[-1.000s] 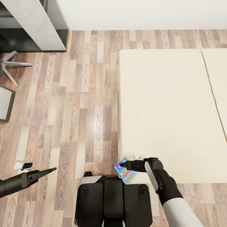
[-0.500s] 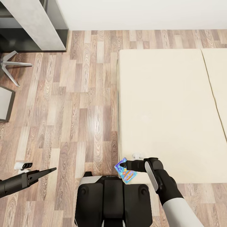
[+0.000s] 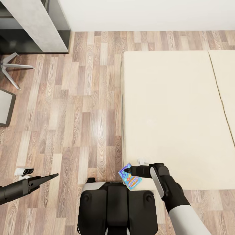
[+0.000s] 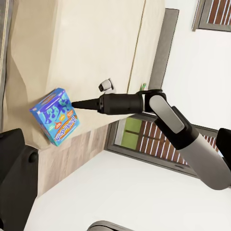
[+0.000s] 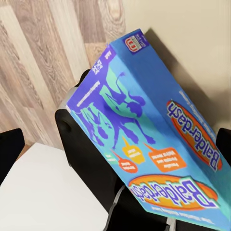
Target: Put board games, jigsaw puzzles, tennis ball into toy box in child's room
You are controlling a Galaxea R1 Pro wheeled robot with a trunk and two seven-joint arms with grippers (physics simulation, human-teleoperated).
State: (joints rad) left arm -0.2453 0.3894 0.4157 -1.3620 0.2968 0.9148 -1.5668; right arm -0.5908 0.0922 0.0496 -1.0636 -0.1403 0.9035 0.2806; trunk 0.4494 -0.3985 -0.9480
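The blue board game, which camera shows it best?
The right wrist view: the blue board game is close enough to read "Balderdash". The head view shows it small at the right gripper; the left wrist view shows it whole at the bed edge.

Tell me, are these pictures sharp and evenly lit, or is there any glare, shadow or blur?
Head view: flat even light, crisp wood floor with a pale sheen down the planks, and the bed almost featureless. Right wrist view: the blue game carton is close yet its lettering is sharp, casting a soft shadow on the bed. Left wrist view: the scene appears tilted sideways; the right gripper is sharp.
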